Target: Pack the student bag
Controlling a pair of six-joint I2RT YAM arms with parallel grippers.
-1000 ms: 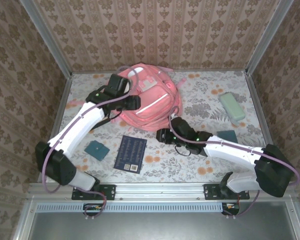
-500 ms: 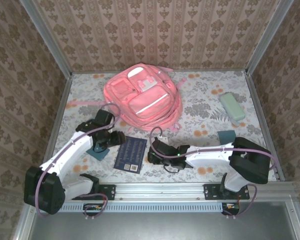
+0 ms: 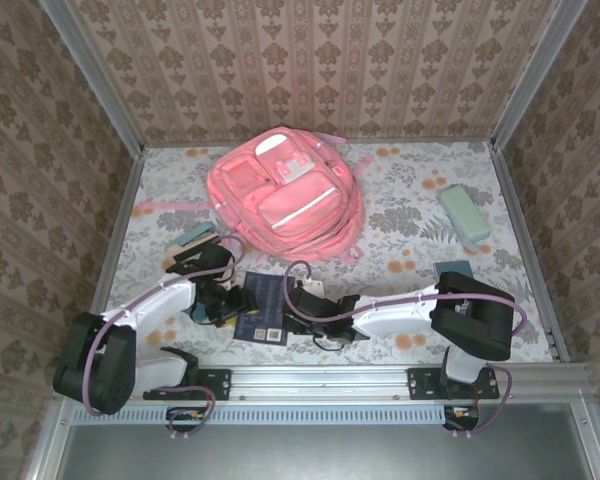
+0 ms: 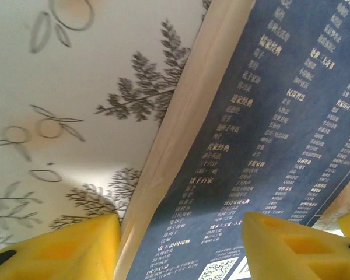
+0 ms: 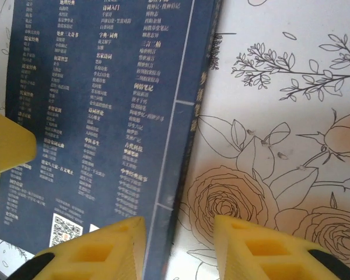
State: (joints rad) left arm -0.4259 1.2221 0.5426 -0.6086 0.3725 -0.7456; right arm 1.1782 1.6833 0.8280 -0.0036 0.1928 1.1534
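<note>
The pink student bag [image 3: 285, 195] lies flat at the back middle of the table, with neither gripper on it. Toward the front lies a dark blue book [image 3: 263, 300] with printed text. My left gripper [image 3: 234, 300] is low at the book's left side. In the left wrist view its yellow fingers [image 4: 64, 248] stand open astride the book's pale page edge [image 4: 181, 146]. My right gripper [image 3: 293, 312] is at the book's right side, open, with the book's dark edge [image 5: 184, 175] between its fingers [image 5: 268, 251].
A pale green pencil case [image 3: 464, 213] lies at the back right, and a small teal square [image 3: 452, 270] sits in front of it. Another teal piece [image 3: 194, 236] shows behind the left arm. Metal rails edge the floral table [image 3: 400, 210].
The left gripper has come down from the bag to the book's left side. The right gripper has slid left to the book's right edge. The book has shifted slightly.
</note>
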